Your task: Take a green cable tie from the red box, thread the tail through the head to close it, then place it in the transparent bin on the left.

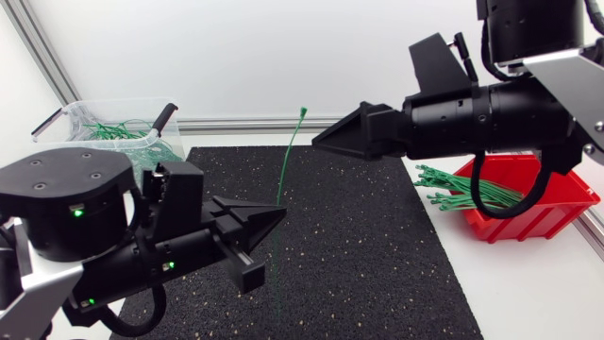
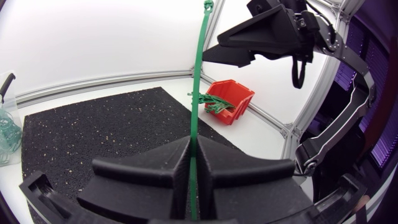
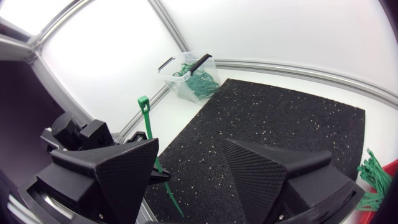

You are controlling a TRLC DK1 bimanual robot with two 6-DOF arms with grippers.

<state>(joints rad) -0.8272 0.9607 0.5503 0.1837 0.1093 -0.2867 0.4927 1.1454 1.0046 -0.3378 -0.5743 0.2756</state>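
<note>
Head view: left tool (image 1: 279,215) clamped on slim green plastic cable tie (image 1: 286,156), upright, head up, over black speckled mat (image 1: 377,246). Left wrist view: tie pinched between both fingers. Right wrist view: right tool (image 3: 191,146) open, tie beside one finger, outside the gap.

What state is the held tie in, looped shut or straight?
Straight, unclosed. The tie stands upright, clamped in the left end effector, its head free at the top, nothing threaded through.
</note>
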